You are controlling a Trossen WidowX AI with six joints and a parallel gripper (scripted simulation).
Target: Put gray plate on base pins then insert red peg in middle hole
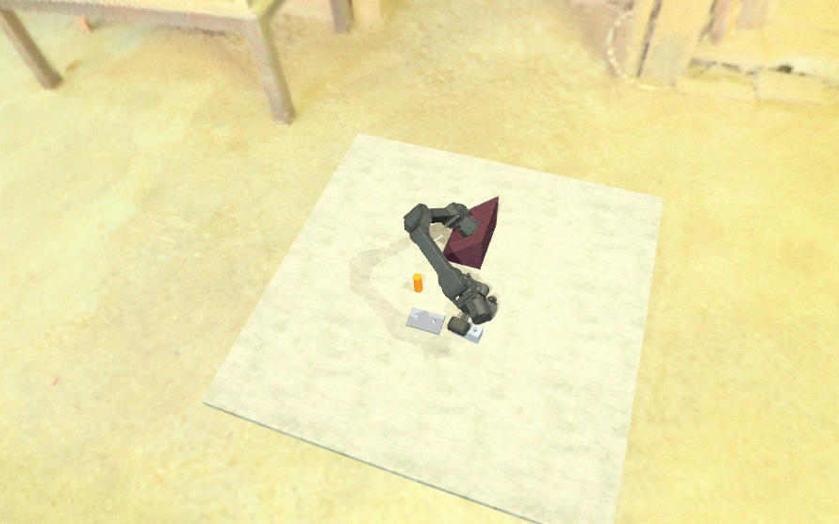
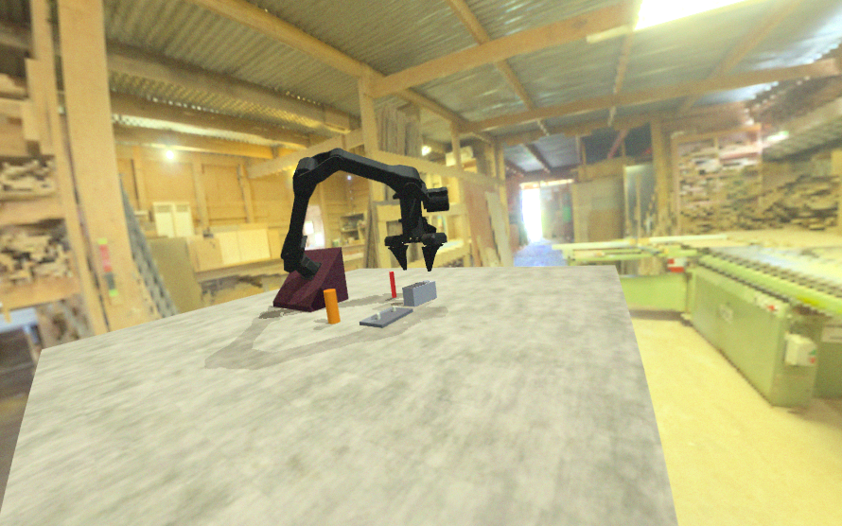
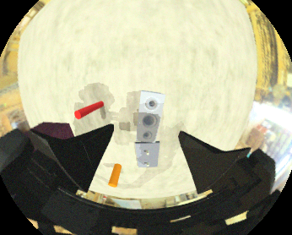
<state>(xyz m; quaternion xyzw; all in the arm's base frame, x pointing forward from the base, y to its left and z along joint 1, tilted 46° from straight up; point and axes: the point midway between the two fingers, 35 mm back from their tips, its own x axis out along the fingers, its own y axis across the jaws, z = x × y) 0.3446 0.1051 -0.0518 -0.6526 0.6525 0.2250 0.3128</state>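
My empty claw [image 1: 474,317] [image 2: 416,269] [image 3: 147,131] is wide open above the gray plate [image 1: 476,337] [image 2: 419,294] [image 3: 153,112], maybe to grab it for the base [image 1: 425,324] [image 2: 386,318] [image 3: 153,148], at its 6 o'clock in the wrist view.

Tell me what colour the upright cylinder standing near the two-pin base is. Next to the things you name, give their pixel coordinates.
The cylinder [image 1: 417,283] [image 2: 332,306] [image 3: 115,175] is orange, showing best in the exterior view.

One red peg [image 2: 393,285] [image 3: 89,110], one orange cylinder [image 1: 417,283] [image 2: 332,306] [image 3: 115,175], two pins [image 1: 434,320] [image 2: 377,316] [image 3: 146,152]
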